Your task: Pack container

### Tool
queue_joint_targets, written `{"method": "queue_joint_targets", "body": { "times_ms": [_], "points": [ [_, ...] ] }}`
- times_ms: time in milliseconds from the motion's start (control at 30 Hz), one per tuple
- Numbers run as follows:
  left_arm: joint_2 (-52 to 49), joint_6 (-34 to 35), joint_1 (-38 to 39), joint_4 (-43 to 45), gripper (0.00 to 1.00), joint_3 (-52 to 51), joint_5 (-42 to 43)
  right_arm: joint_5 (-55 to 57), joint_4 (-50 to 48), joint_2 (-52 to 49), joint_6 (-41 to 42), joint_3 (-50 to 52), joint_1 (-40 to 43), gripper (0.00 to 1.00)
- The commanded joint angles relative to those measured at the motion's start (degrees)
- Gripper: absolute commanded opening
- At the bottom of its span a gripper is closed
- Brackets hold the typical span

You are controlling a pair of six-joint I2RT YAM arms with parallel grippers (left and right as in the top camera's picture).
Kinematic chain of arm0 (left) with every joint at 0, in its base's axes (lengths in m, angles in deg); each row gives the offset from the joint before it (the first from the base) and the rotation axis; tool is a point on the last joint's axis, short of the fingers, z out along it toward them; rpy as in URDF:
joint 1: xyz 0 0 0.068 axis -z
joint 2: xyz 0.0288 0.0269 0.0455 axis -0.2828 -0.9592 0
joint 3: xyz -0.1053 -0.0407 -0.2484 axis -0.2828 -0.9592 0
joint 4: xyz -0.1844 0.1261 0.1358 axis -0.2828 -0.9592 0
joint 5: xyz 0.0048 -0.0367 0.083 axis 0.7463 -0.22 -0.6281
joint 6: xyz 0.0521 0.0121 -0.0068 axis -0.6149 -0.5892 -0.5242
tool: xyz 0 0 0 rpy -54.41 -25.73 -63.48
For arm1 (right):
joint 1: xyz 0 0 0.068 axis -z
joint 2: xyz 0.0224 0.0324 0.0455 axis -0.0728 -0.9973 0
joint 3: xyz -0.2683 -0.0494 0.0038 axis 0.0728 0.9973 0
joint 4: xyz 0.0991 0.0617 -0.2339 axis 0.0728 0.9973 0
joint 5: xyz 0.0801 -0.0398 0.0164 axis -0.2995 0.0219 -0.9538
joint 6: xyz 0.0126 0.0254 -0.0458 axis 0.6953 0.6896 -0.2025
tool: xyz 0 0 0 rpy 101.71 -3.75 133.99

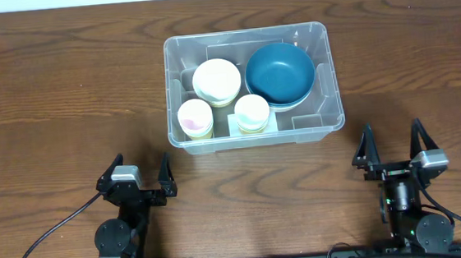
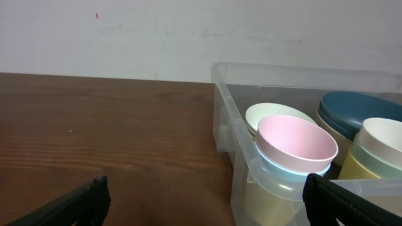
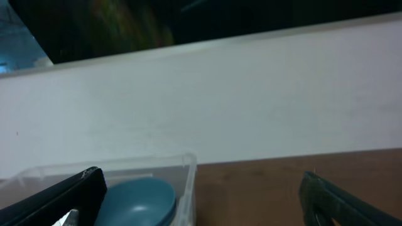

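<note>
Container (image 1: 322, 35): blue bowl (image 1: 279, 71), cream bowls (image 1: 216, 81), pink cup stack (image 1: 195, 117), pale cup stack (image 1: 251, 111) inside | left gripper (image 1: 142, 162), right gripper (image 1: 392, 133): wide, empty | packing looks complete

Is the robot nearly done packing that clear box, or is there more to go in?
It looks about finished. Done: the container holds a blue bowl, a cream bowl, a pink cup and a white cup. In hand: nothing; the left gripper and right gripper are both open, empty and apart from the container. Left: seemingly nothing, since no loose item shows on the table.
</note>
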Motion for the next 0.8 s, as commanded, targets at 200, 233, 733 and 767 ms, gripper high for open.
{"method": "queue_joint_targets", "body": {
  "times_ms": [200,233,733,767],
  "points": [
    [0.09,-0.35,-0.20,-2.12,0.98,-0.85,0.90,0.04,5.90,0.37,0.15,0.72,-0.39,0.99],
    [0.09,-0.35,-0.20,-2.12,0.98,-0.85,0.87,0.04,7.76,0.37,0.15,0.72,-0.39,0.99],
    [0.09,-0.35,-0.20,-2.12,0.98,-0.85,0.90,0.00,17.57,0.37,-1.36,0.72,-0.42,0.99],
    [0.09,-0.35,-0.20,-2.12,0.98,-0.85,0.90,0.02,17.57,0.37,-1.36,0.70,-0.42,0.99]
  ]
}}
